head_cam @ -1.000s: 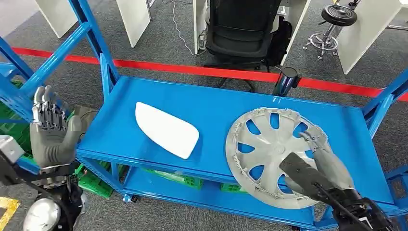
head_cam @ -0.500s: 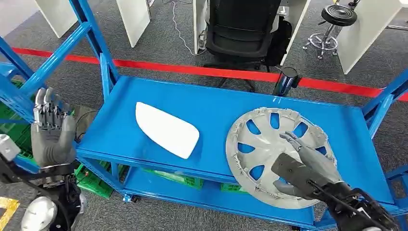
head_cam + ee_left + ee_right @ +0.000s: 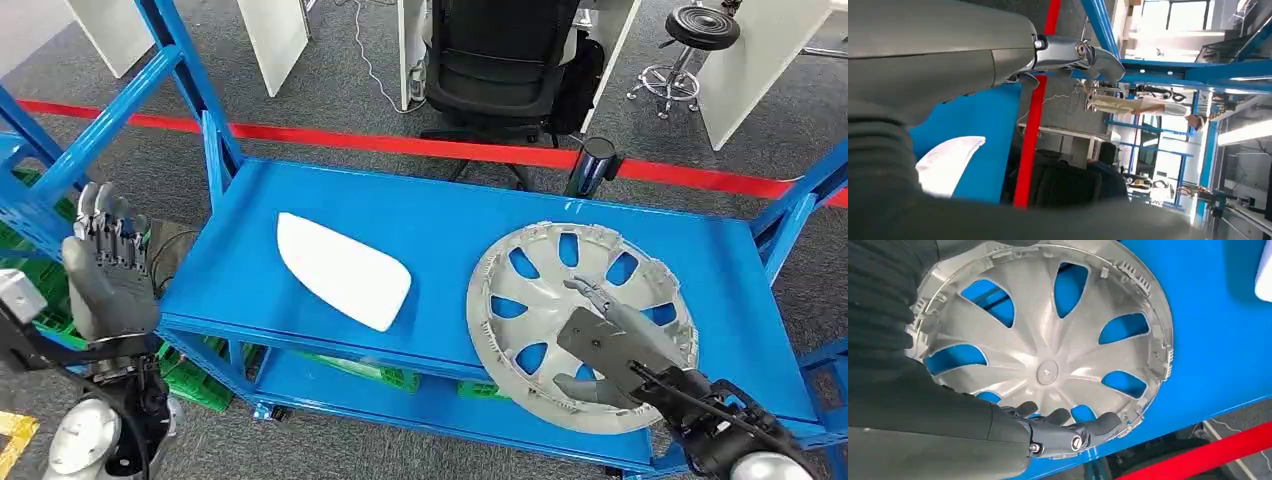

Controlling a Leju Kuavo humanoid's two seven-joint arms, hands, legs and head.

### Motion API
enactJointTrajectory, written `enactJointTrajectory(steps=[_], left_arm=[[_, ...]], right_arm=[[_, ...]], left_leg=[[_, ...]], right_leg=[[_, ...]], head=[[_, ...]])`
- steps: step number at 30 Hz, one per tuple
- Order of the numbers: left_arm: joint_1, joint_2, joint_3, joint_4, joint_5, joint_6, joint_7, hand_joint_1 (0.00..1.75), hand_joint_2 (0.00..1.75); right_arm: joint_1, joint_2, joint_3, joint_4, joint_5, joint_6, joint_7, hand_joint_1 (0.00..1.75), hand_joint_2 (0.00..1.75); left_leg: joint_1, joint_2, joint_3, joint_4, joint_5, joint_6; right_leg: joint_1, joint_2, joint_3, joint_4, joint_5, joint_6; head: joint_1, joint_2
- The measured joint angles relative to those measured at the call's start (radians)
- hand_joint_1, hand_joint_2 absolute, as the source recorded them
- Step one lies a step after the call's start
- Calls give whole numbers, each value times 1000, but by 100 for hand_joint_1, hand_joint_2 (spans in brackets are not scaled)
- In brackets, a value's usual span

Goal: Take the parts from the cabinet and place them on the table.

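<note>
The silver wheel cover [image 3: 582,325] lies flat on the blue shelf [image 3: 470,225], inner side up, its near rim at the shelf's front edge. The right hand [image 3: 612,345] rests over that near rim; in the right wrist view its fingers [image 3: 1058,432] lie over the rim of the cover, not grasping it. Well away from this hand, toward the left hand, a white panel [image 3: 342,268] lies flat on the same shelf. The left hand [image 3: 105,275] is raised upright beyond the shelf's end, released, fingers apart and holding nothing. Past the shelf stands a black office chair [image 3: 500,60].
</note>
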Motion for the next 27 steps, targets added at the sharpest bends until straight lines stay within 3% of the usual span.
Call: enactJointTrajectory(steps=[6, 7, 8, 13, 16, 21, 27], left_arm=[[0, 3, -2, 2, -45, 6, 39, 0, 0], [1, 5, -3, 0, -51, 5, 44, 0, 175], [0, 9, -3, -4, -58, 4, 50, 0, 0], [0, 9, -3, -23, -64, 23, -23, 0, 0], [1, 5, -3, -29, -58, 30, -34, 0, 0], [0, -5, -5, -29, -44, 32, -40, 0, 0], [3, -7, -7, -29, -53, 36, -9, 0, 0]], right_arm=[[-24, -24, 27, 8, 26, -37, 0, 0, 175], [-30, -27, 29, 8, 28, -36, 0, 0, 175], [-34, -30, 30, 8, 35, -31, 0, 0, 175], [-116, -29, 51, 12, 56, 29, 0, 0, 175], [-166, -19, 79, 17, 56, 34, 0, 0, 175], [-226, 4, 128, 25, 58, 12, 0, 0, 175], [-241, 28, 175, 27, 92, -79, 0, 0, 175]], left_leg=[[0, 0, 0, 0, 0, 0], [0, 0, -1, 0, 0, 0], [0, 0, -1, 0, 0, 0], [0, 0, -1, -1, 0, 0], [0, -1, -1, -1, 0, 0], [0, -1, -1, -1, 0, 0], [0, -1, -2, -1, 0, 0]], right_leg=[[0, 0, 0, 0, 0, 0], [0, 0, -1, 0, 0, 0], [0, 0, -1, 0, 0, 0], [0, 1, -1, 0, 0, 0], [0, -2, -1, 0, 0, 0], [0, -2, -1, 0, 0, 0], [0, -2, 0, 0, 0, 0]], head=[[-8, 0], [-8, 0], [-7, 0], [-6, 0], [-6, 0], [-6, 0], [-3, 0]])
